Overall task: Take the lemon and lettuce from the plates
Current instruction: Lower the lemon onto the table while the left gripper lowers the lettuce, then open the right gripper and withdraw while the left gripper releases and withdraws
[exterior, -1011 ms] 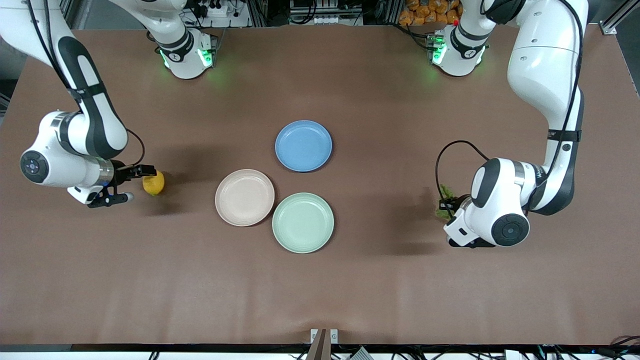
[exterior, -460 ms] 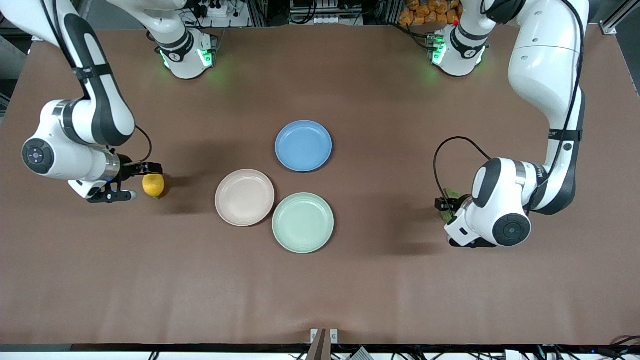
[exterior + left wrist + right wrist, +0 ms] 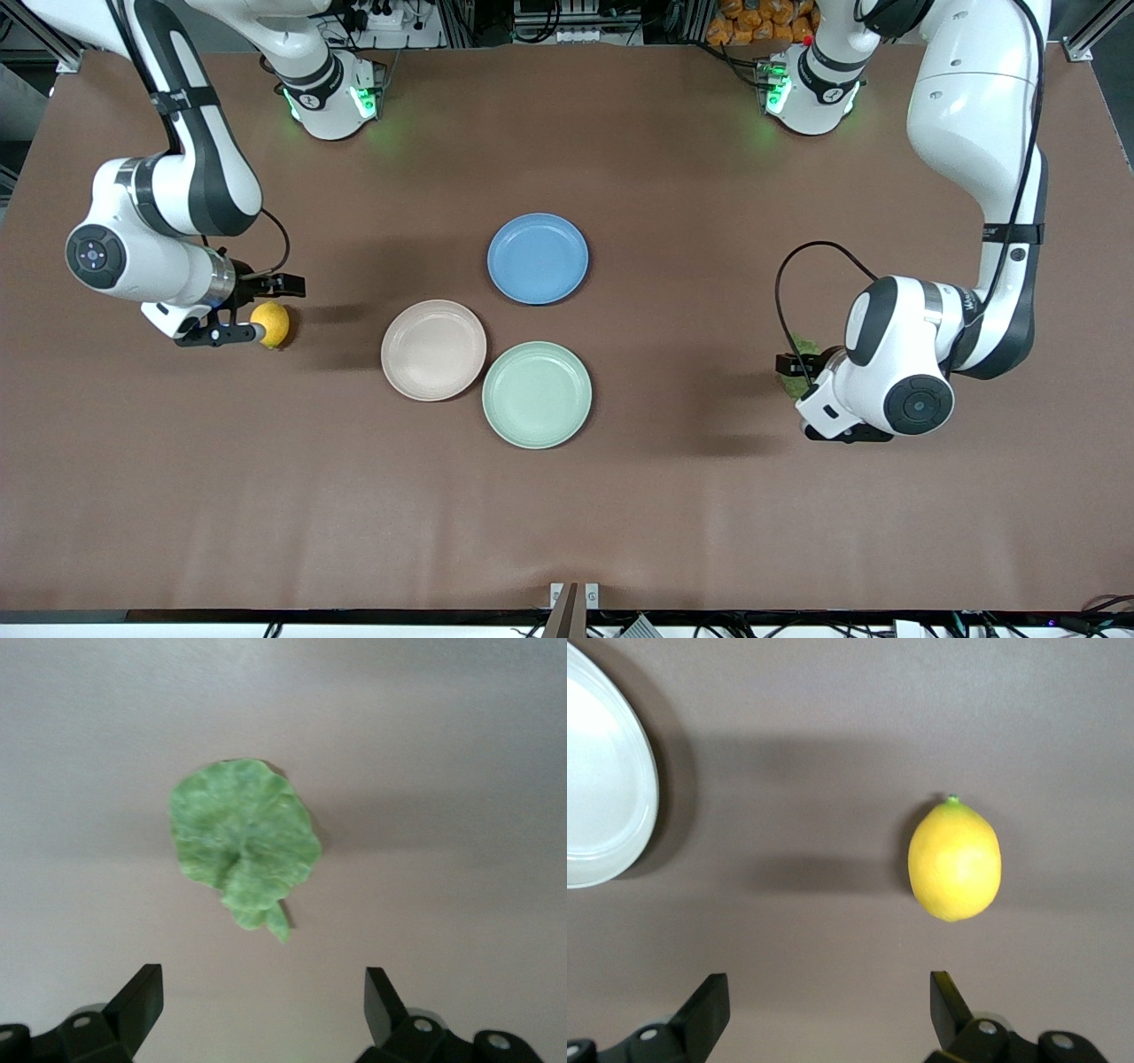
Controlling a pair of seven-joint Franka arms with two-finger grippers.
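The yellow lemon (image 3: 271,324) lies on the bare table, beside the beige-pink plate (image 3: 433,350) toward the right arm's end. My right gripper (image 3: 275,309) hangs over it, open and empty; in the right wrist view the lemon (image 3: 954,861) lies clear of the gripper (image 3: 827,992). The green lettuce (image 3: 800,347) lies on the table toward the left arm's end, half hidden under my left hand. My left gripper (image 3: 808,399) is open and empty above it; the left wrist view shows the whole leaf (image 3: 244,837) apart from the gripper (image 3: 263,988). The mint green plate (image 3: 537,394) is empty.
A blue plate (image 3: 538,258) sits farther from the front camera than the two other plates, all grouped mid-table. A pale plate rim (image 3: 602,788) shows at the edge of the right wrist view. The brown tabletop (image 3: 567,514) spreads wide around them.
My right gripper has drawn up and away from the lemon, which stays put on the table. My left hand has shifted slightly toward its own end; the lettuce has not moved.
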